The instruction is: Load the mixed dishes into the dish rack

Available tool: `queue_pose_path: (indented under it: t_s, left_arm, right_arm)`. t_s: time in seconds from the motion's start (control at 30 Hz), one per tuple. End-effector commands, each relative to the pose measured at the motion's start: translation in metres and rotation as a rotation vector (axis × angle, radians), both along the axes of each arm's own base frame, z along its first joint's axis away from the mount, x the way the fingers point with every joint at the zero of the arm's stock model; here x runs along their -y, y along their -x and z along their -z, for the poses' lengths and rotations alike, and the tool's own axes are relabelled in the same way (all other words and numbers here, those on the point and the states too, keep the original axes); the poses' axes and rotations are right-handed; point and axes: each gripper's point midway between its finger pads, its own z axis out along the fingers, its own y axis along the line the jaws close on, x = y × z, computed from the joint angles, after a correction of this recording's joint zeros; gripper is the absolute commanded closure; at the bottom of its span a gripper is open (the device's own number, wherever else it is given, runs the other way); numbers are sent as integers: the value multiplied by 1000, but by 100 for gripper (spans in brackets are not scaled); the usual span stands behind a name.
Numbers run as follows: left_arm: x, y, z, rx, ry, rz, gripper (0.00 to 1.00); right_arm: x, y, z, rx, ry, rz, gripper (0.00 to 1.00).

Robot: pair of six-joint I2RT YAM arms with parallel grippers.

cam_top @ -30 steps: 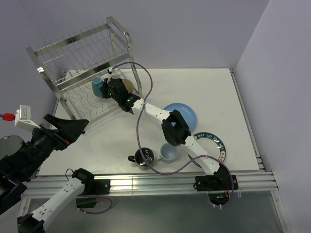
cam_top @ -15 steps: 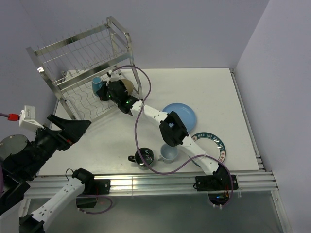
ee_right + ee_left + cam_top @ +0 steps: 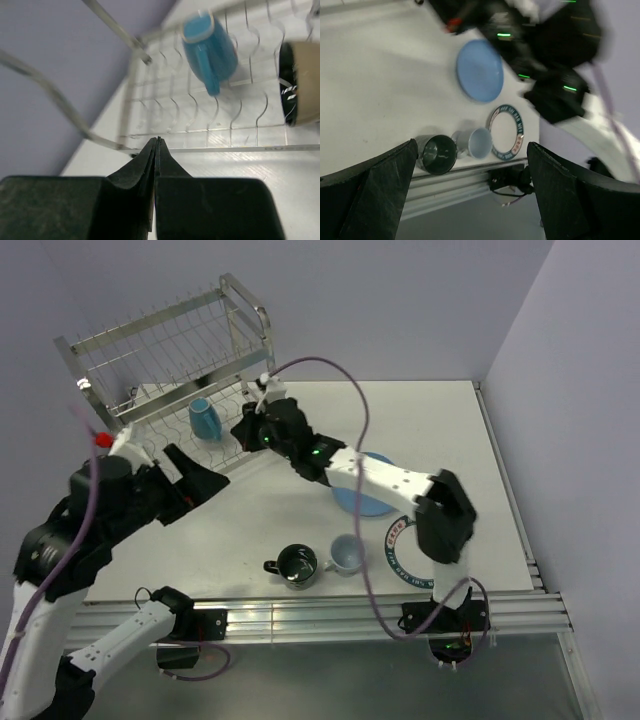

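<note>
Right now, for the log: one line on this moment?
rack: blue mug, bowl; right gripper: shut, empty; left gripper: open; table: dark mug, pale cup, light-blue plate, white plate

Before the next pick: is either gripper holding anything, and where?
Nothing is held: right gripper shut on air by the dish rack, left gripper open and empty.

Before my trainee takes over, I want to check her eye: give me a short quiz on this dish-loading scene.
1. True or false: the blue ceramic mug sits on the shiny steel wire dish rack's lower shelf.
2. The right gripper is: A open, B shut and empty, C shut on a cup.
3. How many dishes stand on the white table?
Key: 1 true. 2 B. 3 four: light-blue round plate, white plate with lettered rim, dark mug, pale cup.
</note>
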Motion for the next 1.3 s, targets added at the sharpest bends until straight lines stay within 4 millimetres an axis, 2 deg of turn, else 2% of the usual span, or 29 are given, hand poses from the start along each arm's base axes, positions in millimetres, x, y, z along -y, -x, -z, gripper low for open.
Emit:
queue_pose_path:
  t_s: [0.0, 0.03, 0.07, 0.1, 0.13, 0.17, 0.2, 0.23, 0.27, 0.3, 0.33, 0.4, 0.43, 0.47, 0.53, 0.6, 0.7, 0.8, 0.97, 1.0, 1.27]
  left_arm:
    - [21, -3, 43, -137, -59, 113, 3]
    - [25, -3, 55, -175, -73, 134, 4]
    - [27, -2, 65, -207, -83, 151, 5]
    - [33, 0, 75, -239, -86, 181, 5]
    - [35, -2, 91, -272, -105, 188, 6]
    - [40, 0, 97, -282, -119, 214, 6]
    - [42, -2, 107, -303, -148, 215, 6]
    - [44, -2, 116, -325, -176, 225, 6]
    - [52, 3, 121, -338, -201, 264, 7]
    - [60, 3, 131, -370, -235, 287, 7]
    - [64, 0, 135, -373, -262, 287, 7]
    - [83, 7, 142, -368, -311, 356, 7]
    - [91, 4, 147, -374, -337, 372, 7]
    - [103, 3, 146, -342, -332, 408, 6]
    - [114, 2, 164, -355, -358, 474, 7]
    - [127, 7, 179, -393, -363, 554, 8]
    - [134, 13, 194, -401, -396, 637, 8]
    - [127, 10, 212, -430, -487, 656, 8]
    - [123, 1, 229, -442, -573, 652, 8]
    - [122, 1, 238, -466, -600, 658, 8]
    - [123, 12, 280, -590, -642, 717, 9]
  right_arm:
    - [52, 29, -98, 144, -53, 65, 100]
    - [68, 33, -93, 130, -1, 98, 100]
    - [100, 34, -67, 85, 119, 192, 97]
    - [121, 36, -63, 78, 165, 245, 93]
    - [151, 44, -82, 105, 179, 296, 88]
    - [180, 44, -71, 101, 245, 373, 77]
    - [208, 57, -83, 110, 267, 390, 71]
    - [224, 62, -83, 106, 279, 400, 66]
    - [249, 62, -75, 81, 297, 430, 57]
    - [268, 69, -67, 41, 317, 443, 54]
    - [290, 79, -83, 28, 237, 471, 52]
    - [322, 86, -69, -46, 202, 480, 50]
    - [335, 98, -80, -28, 156, 488, 50]
    - [342, 103, -74, -38, 160, 489, 50]
    - [354, 117, -78, -20, 139, 496, 49]
    - [359, 127, -76, -31, 115, 496, 49]
    - [358, 137, -79, -38, 75, 470, 49]
    - [360, 142, -81, -34, 54, 467, 49]
    - [364, 147, -91, -6, 42, 466, 49]
    - [365, 147, -93, 2, 45, 464, 49]
    - [367, 141, -102, 22, 71, 464, 49]
